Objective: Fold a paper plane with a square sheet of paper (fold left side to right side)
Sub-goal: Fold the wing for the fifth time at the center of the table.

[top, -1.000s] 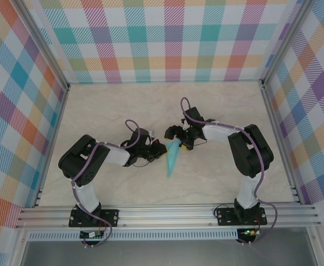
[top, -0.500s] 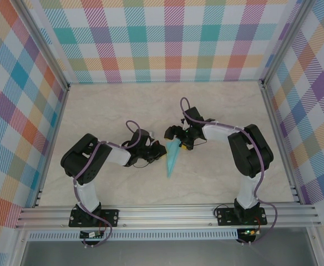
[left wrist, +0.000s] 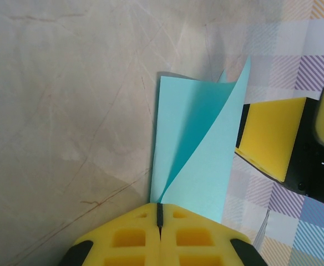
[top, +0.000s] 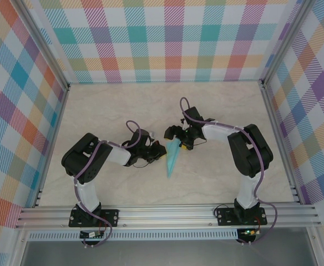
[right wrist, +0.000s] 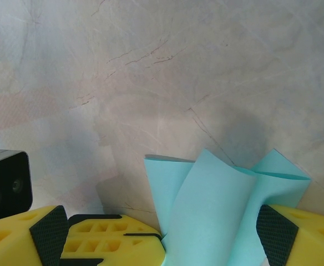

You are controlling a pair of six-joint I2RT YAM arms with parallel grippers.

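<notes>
The paper plane (top: 172, 158) is a slim light-turquoise dart on the table's middle, with its nose toward the near edge and its wide tail lifted. My left gripper (top: 158, 153) meets it from the left. In the left wrist view the yellow fingers (left wrist: 134, 238) are pressed together, and the plane's fold (left wrist: 198, 149) runs into their seam. My right gripper (top: 180, 142) is over the tail. Its fingers (right wrist: 112, 238) stand wide apart, with the plane's flaps (right wrist: 217, 210) rising between them.
Plaid walls (top: 173, 39) close the back and both sides. An aluminium rail (top: 167, 213) runs along the near edge, with the arm bases on it. Bare marble table (top: 112, 105) lies around the plane.
The left arm has lowered its gripper a little. The right arm and the plane hold still.
</notes>
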